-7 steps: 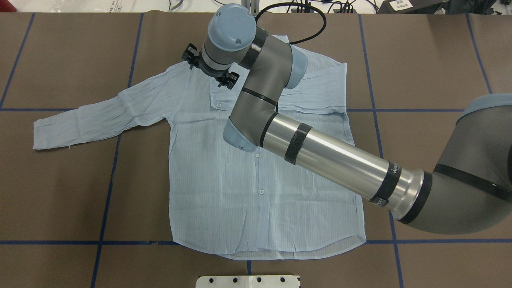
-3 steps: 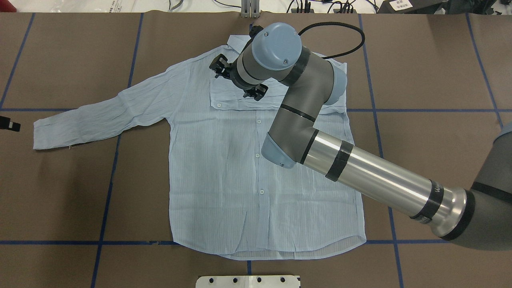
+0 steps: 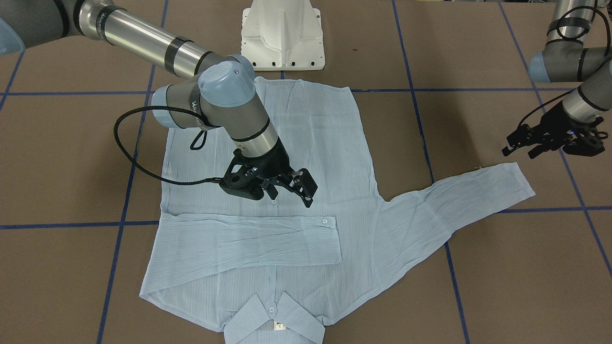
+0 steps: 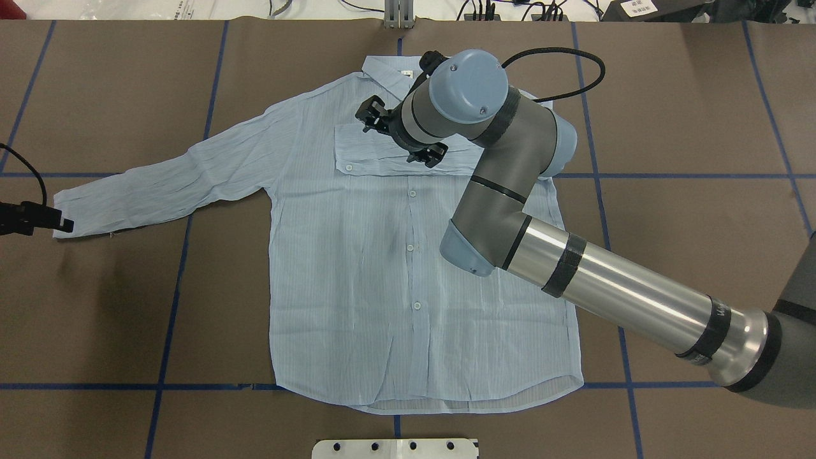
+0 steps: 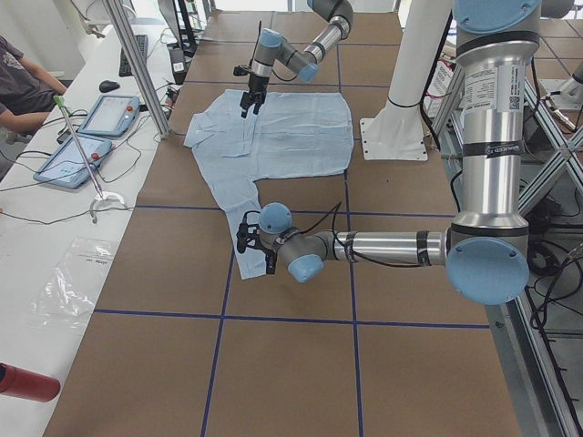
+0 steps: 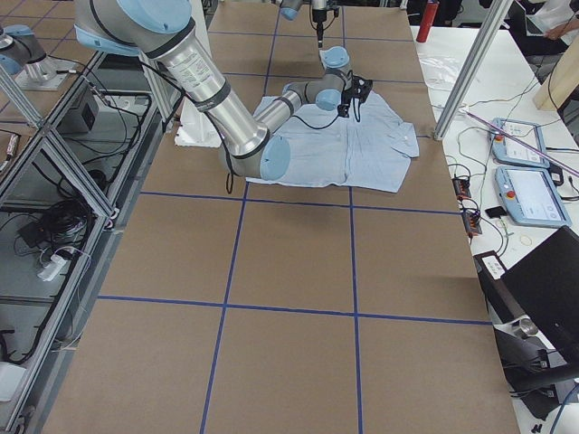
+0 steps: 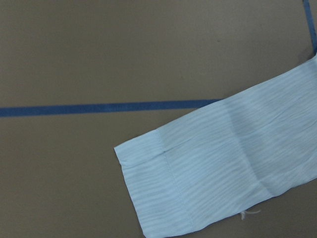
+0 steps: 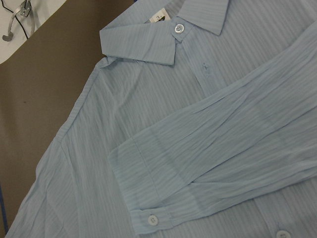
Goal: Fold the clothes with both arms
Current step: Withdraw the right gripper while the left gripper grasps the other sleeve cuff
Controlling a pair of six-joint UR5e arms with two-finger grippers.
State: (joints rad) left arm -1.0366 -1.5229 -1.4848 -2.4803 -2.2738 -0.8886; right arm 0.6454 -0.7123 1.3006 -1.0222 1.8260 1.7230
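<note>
The light-blue shirt lies flat, buttons up, collar at the far side. One sleeve is folded across the chest; the other sleeve stretches out to the overhead view's left. My right gripper hovers open and empty over the folded sleeve, which shows in the right wrist view. My left gripper is open and empty, just off the stretched sleeve's cuff; it shows at the overhead view's left edge.
The white pedestal base stands at the shirt's hem side. Blue tape lines cross the brown table. A side desk with tablets and an aluminium post lie beyond the collar end.
My right arm has swung to the right, from above the shirt's left shoulder to above the folded sleeve. My left gripper has come into view beside the stretched sleeve's cuff.
</note>
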